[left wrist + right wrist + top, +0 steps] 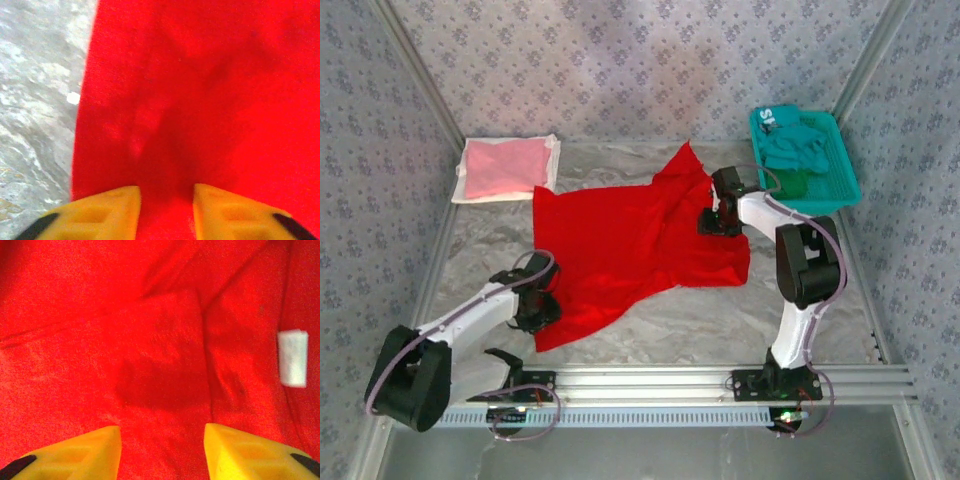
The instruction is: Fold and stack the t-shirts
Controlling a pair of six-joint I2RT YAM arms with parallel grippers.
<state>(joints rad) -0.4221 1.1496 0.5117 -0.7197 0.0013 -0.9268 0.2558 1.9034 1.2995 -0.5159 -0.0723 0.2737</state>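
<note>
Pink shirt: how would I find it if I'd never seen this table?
Start at the grey table and go to its far left corner, opposite the teal basket. A white sheet lies there with the pink shirt folded flat on it. It is small, pale and neat, unlike the big red shirt spread open beside it.

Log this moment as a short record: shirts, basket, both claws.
red t-shirt: spread out, rumpled, mid-table
pink t-shirt: folded, far left, on the white sheet
basket: far right, holds a teal t-shirt and a dark green t-shirt
left claw: at the red t-shirt's near-left edge, jaws narrowly apart, grip unclear
right claw: over the red t-shirt's right side, jaws apart
</note>
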